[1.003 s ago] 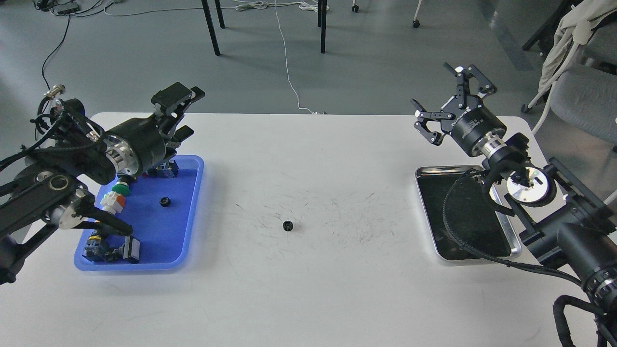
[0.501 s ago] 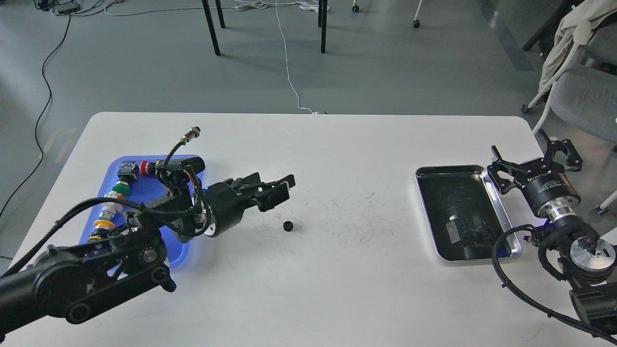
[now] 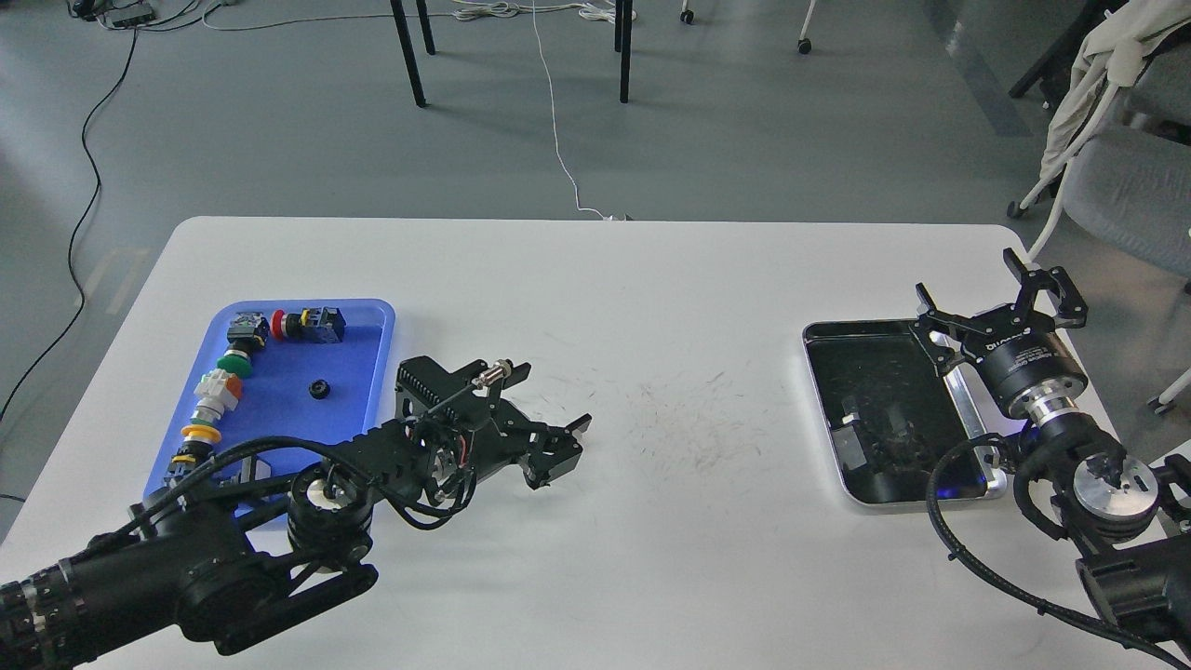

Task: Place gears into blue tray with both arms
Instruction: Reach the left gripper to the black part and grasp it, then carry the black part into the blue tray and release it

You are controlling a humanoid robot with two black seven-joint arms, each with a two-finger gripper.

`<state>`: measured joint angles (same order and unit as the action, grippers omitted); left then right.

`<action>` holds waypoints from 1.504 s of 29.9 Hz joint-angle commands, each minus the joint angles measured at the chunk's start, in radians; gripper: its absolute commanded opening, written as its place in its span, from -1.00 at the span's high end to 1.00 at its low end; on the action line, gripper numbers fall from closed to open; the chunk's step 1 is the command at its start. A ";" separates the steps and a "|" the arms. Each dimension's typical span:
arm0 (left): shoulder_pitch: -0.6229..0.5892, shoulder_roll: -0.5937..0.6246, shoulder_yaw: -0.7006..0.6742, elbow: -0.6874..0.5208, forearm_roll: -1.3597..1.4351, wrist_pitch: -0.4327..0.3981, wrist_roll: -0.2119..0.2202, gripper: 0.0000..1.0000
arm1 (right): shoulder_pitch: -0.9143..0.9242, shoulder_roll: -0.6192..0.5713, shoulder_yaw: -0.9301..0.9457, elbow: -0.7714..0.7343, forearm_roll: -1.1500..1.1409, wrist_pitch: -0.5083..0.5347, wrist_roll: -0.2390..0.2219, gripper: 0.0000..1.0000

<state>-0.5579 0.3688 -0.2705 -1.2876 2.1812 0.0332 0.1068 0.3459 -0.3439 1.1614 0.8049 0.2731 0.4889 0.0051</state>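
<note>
A matte white table (image 3: 651,279), finely scuffed at its middle, stands on a grey floor. At left, the glossy blue tray (image 3: 372,321) with rounded corners holds one small black toothed gear (image 3: 320,389) beside a row of coloured push-button switches (image 3: 216,395). The second gear is hidden; it may lie under the left gripper (image 3: 563,445), which is low over the table, and I cannot tell how its jaws stand. A tiny, hard gear could slip or roll away if pinched off-centre. At right, the right gripper (image 3: 1000,302) stands spread and empty over the mirror-like metal tray (image 3: 823,330).
</note>
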 commanded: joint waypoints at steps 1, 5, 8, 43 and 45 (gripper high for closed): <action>0.026 -0.016 -0.001 0.013 0.000 0.001 -0.002 -0.92 | -0.001 -0.001 0.000 0.017 -0.002 0.000 0.001 -0.91; 0.044 -0.024 -0.001 0.027 0.000 0.002 -0.002 -0.91 | -0.001 -0.001 0.000 0.017 -0.002 0.000 0.001 -0.91; 0.047 -0.025 -0.001 0.039 0.000 0.017 -0.004 -0.85 | -0.001 -0.001 0.000 0.016 -0.002 0.000 0.001 -0.91; -0.034 0.407 -0.067 -0.119 -0.181 0.128 -0.042 0.91 | 0.001 -0.001 0.001 0.017 -0.002 0.000 0.001 -0.91; -0.019 0.459 -0.065 -0.110 -0.280 0.154 -0.045 0.91 | 0.001 -0.001 0.001 0.017 -0.002 0.000 0.001 -0.91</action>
<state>-0.5900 0.7473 -0.3334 -1.4051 2.0257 0.1542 0.0688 0.3469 -0.3452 1.1631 0.8223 0.2715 0.4886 0.0062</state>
